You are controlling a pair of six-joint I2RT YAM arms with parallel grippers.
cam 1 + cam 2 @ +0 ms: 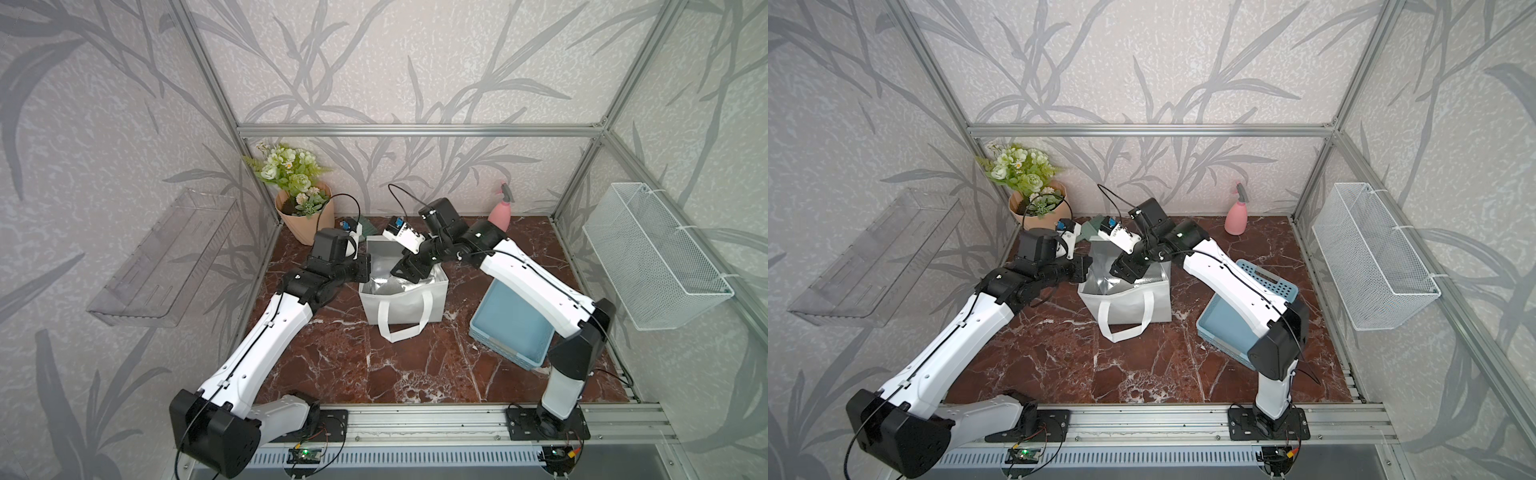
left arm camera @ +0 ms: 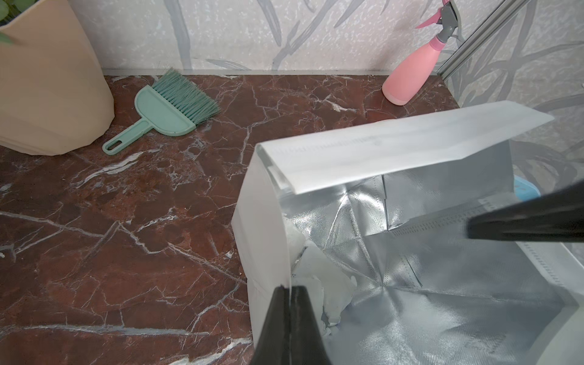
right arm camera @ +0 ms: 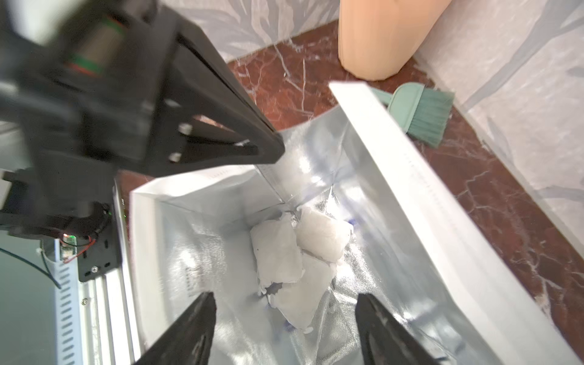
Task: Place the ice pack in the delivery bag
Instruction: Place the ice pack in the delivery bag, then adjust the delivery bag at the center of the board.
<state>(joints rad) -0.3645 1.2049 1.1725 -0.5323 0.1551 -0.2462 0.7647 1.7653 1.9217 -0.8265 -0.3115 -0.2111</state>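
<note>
In the right wrist view, the ice pack (image 3: 278, 249) is seen on the floor of the delivery bag (image 3: 410, 196), straight below the right gripper (image 3: 284, 297), spread wide and empty.

Potted flowers (image 1: 291, 172), green brush (image 2: 170, 110), pink spray bottle (image 1: 500, 215), blue tray (image 1: 513, 328).

Walls: pale textured wallpaper (image 1: 415, 62) with a grey leaf print, on all three sides. Aluminium frame (image 1: 415, 129) runs along the corners and across the far wall. Work surface: red-brown marble top (image 1: 353, 365) with white veins. Left wall carries a clear plastic shelf (image 1: 166, 257); right wall carries a white wire basket (image 1: 652, 257). Far left corner: beige flower pot (image 1: 307, 220) with pale green flowers. Far right: pink spray bottle (image 1: 498, 214), upright. Light is even and diffuse, shadows soft.
</note>
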